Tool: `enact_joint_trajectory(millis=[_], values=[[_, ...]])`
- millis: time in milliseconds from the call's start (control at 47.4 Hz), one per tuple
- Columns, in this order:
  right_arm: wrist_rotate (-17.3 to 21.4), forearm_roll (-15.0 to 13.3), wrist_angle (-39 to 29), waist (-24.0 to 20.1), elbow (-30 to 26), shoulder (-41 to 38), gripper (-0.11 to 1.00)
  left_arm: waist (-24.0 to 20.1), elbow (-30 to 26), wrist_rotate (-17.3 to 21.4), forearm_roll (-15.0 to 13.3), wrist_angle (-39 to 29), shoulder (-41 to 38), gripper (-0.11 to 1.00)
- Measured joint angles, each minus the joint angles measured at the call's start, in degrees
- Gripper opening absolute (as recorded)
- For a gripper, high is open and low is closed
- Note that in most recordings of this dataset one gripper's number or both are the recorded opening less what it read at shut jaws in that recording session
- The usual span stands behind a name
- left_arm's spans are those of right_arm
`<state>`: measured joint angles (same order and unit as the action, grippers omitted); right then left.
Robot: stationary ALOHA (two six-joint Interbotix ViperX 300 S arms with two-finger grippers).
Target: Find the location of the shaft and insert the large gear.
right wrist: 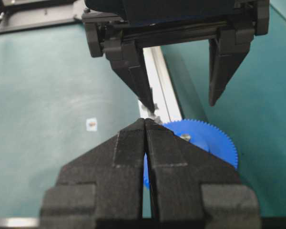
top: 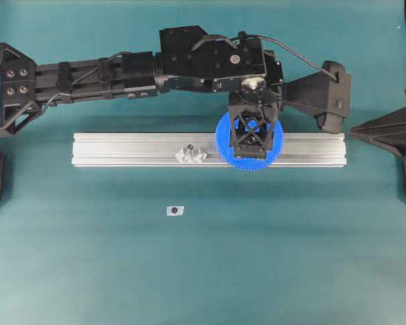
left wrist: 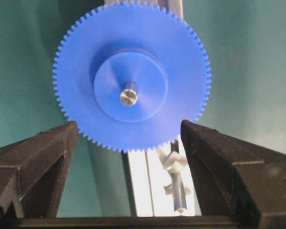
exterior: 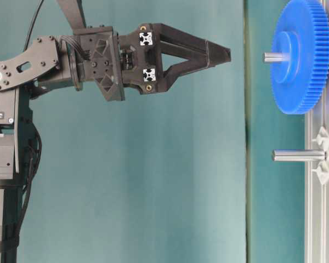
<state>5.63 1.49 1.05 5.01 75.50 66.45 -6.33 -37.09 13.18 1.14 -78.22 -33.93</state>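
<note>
Large gear (left wrist: pixel 132 76), flat bright blue toothed plastic disc, seated on slim silvery shaft (left wrist: pixel 128 97) over grooved aluminium rail (top: pixel 122 149), right of centre in overhead view. Left gripper (left wrist: pixel 128 138) spread wide above, empty; best lifted straight clear. Right gripper (right wrist: pixel 146 125) closed, empty.
</note>
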Motion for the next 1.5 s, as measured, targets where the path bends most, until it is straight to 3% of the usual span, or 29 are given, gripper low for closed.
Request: enact_joint_trajectory(millis=[1499], values=[[0.0,0.09,0.0,-0.09,0.0,0.0,-0.01,0.0,0.0,-1.14,0.0,-0.09,-0.09,0.83]])
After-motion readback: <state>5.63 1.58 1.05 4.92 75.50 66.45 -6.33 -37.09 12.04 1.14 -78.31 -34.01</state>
